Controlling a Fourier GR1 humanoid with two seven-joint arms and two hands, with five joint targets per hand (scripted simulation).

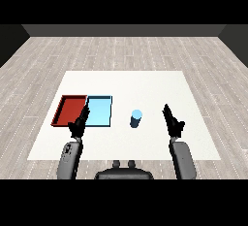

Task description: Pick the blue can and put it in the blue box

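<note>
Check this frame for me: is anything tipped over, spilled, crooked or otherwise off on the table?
Nothing stands out. The blue can stands upright on the white table, apart from both trays. The red tray and light blue tray lie side by side. The left hand and right hand hold nothing.

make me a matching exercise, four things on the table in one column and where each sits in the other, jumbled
Things:
1. red tray
2. light blue tray
3. blue can
4. right hand

Places:
A. stands upright on the bare table between the trays and the right hand
B. farthest to the left on the table
C. to the right of the can, fingers straight, holding nothing
D. lies directly beside the red tray, on its right

Pairs: 1-B, 2-D, 3-A, 4-C
</note>
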